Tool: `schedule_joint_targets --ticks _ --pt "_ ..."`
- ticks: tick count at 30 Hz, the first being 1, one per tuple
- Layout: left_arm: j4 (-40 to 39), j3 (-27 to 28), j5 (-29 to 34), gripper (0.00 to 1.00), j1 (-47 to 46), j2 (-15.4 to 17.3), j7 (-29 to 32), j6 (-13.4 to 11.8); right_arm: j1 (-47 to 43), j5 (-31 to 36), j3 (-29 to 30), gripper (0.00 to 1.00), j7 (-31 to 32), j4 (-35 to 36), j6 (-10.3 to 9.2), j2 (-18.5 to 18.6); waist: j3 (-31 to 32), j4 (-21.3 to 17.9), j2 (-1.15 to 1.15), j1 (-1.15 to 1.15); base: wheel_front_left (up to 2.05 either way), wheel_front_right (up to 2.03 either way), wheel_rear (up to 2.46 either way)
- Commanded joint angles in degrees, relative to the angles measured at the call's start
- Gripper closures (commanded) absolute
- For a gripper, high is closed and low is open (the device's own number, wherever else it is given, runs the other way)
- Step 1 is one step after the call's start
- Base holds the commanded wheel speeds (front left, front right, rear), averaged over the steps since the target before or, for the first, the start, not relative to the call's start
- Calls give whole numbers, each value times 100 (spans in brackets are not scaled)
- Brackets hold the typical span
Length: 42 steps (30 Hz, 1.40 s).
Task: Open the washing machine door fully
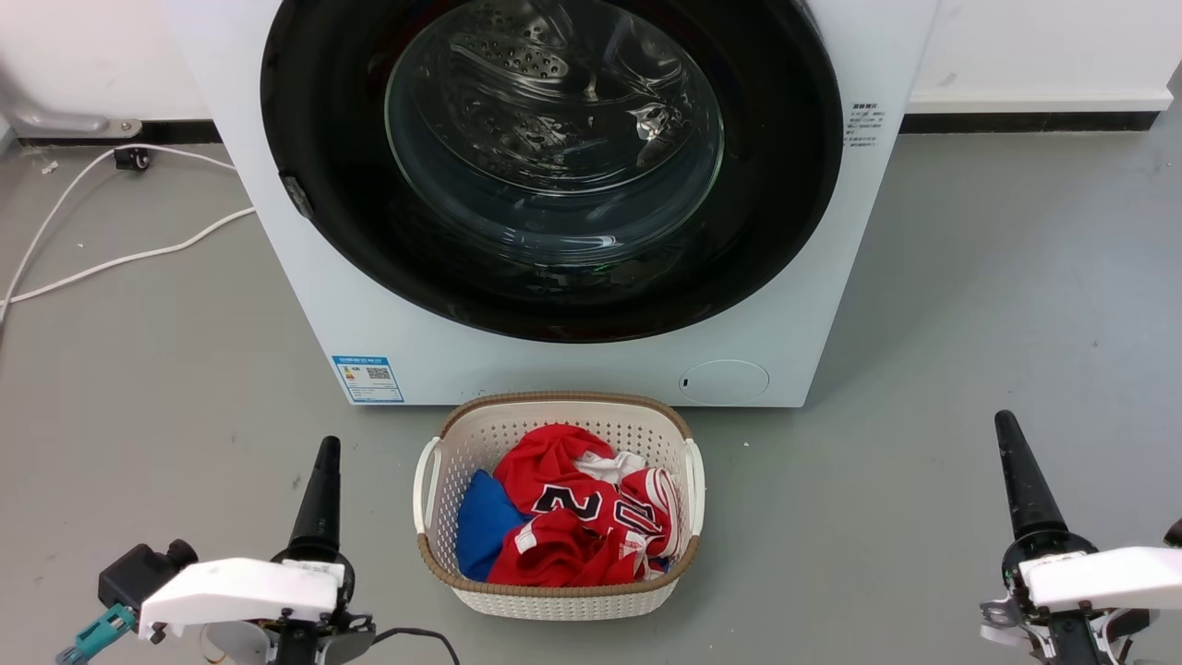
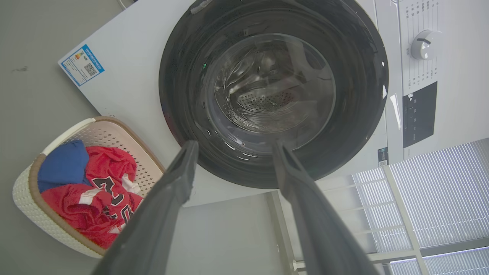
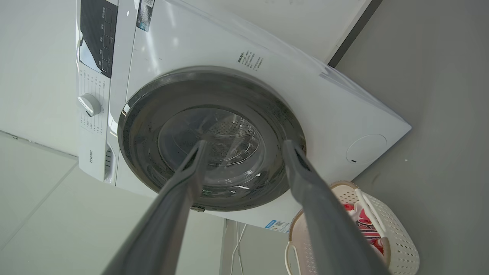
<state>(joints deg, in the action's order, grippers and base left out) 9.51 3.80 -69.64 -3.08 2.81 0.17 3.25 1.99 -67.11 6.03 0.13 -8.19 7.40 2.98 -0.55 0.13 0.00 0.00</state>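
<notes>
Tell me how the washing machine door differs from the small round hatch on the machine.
The washing machine door is large; the hatch is small. The door has a glossy black rim around clear glass; the hatch is plain white. Both are round, shut, on the washing machine front.

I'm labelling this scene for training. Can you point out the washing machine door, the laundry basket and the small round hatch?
washing machine door (image 1: pixel 554 157), head view, on the middle of its clear glass bowl.
laundry basket (image 1: pixel 565 399), head view, on its brown far rim.
small round hatch (image 1: pixel 725 380), head view, on the middle of its white cover.
</notes>
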Motion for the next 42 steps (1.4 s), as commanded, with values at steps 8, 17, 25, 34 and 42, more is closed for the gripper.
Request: schedule_joint_targets --ticks 8,17,25,34,42 --pt "-271 -224 1266 0 17 11 -222 -298 -81 1459 -211 0 -221 444 10 10 -10 4 0 0 0 0 0" --pt "-371 -488 2239 0 66 129 -424 -594 -218 2644 -388 0 -423 571 11 7 -22 16 0 0 0 0 0" --pt "-447 -699 2826 0 95 191 -573 -734 -293 3346 -458 0 -572 656 11 5 -33 23 0 0 0 0 0" --pt "-521 -903 3453 0 157 268 -726 -850 -409 3944 -382 0 -723 771 12 2 -21 32 0 0 0 0 0" --pt "-579 -1058 3962 0 219 319 -854 -920 -521 4360 -332 0 -848 882 12 0 -6 31 0 0 0 0 0"
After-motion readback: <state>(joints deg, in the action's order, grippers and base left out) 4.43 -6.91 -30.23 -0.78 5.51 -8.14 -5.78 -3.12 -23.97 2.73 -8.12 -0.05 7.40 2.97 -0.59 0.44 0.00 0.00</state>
